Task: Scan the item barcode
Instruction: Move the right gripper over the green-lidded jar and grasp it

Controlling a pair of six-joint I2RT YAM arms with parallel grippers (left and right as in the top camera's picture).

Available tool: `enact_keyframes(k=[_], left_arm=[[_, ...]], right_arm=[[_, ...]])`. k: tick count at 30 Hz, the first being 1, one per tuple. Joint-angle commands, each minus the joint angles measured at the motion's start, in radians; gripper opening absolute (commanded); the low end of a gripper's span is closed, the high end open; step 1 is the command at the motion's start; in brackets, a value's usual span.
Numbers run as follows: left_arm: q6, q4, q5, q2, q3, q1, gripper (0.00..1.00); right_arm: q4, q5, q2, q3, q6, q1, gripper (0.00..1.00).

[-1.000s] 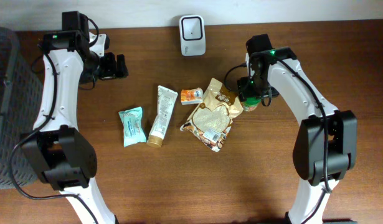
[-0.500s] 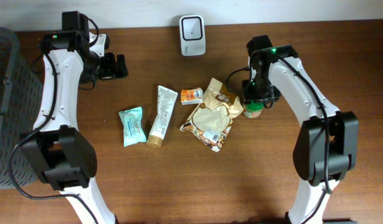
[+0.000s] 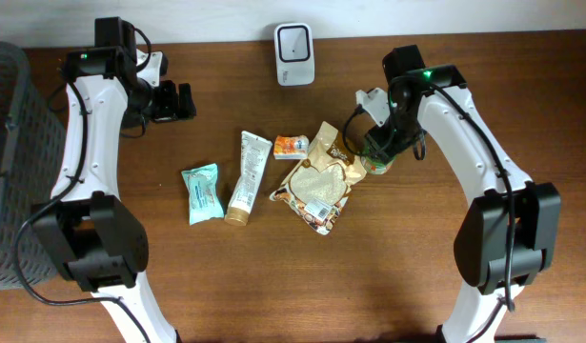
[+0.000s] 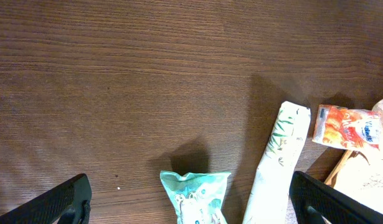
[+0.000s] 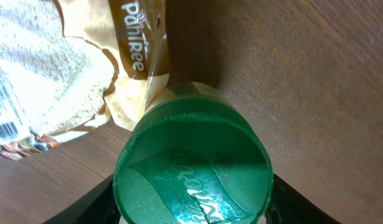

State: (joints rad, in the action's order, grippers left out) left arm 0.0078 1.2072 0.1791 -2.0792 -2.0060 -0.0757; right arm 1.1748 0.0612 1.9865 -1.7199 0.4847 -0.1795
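- Task item: jar [image 5: 191, 171] with a green lid, right of the tabletop's middle, touching the right side of the brown snack bag [image 3: 319, 181].
- Scanner [image 3: 294, 41] stands at the middle of the far edge, well apart from the jar.
- Right gripper [image 3: 382, 145]: jaws partway closed, one finger against each side of the lid. The jaws are opening, not holding the jar.
- Left gripper [image 3: 183, 100]: jaws fully spread and holding nothing, near the far left corner, above bare wood.
- Risk: a hold on the lid rim alone could let the jar twist or slip out on the way to the scanner.
- Risk: a corner of the bag lies against the jar, so a lift could drag the bag and disturb the orange sachet [image 3: 293, 146] just beside it.
- Risk: the barcode could end up facing away from the scanner, since its side is unknown.
- Hidden: the lid blocks the jar's label and barcode in the wrist view, and the gripper covers most of the jar from overhead.
- Cut off: the right fingertips run out of the frame's bottom corners.
- Cannot tell whether the jar's base is on the tabletop or off it.
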Motion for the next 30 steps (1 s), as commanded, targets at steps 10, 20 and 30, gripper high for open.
enact_keyframes(k=[10, 20, 30], left_arm=[[0.015, -0.002, -0.001, 0.024, 0.008, -0.004, 0.99], [0.016, -0.002, -0.001, 0.024, 0.008, -0.004, 0.99], [0.016, -0.002, -0.001, 0.024, 0.008, -0.003, 0.99]], right_arm=[[-0.012, -0.004, -0.026, -0.003, 0.116, -0.002, 0.64], [-0.034, 0.01, -0.01, -0.003, -0.014, 0.043, 0.96], [-0.077, 0.006, 0.064, 0.002, -0.015, 0.042, 0.91]])
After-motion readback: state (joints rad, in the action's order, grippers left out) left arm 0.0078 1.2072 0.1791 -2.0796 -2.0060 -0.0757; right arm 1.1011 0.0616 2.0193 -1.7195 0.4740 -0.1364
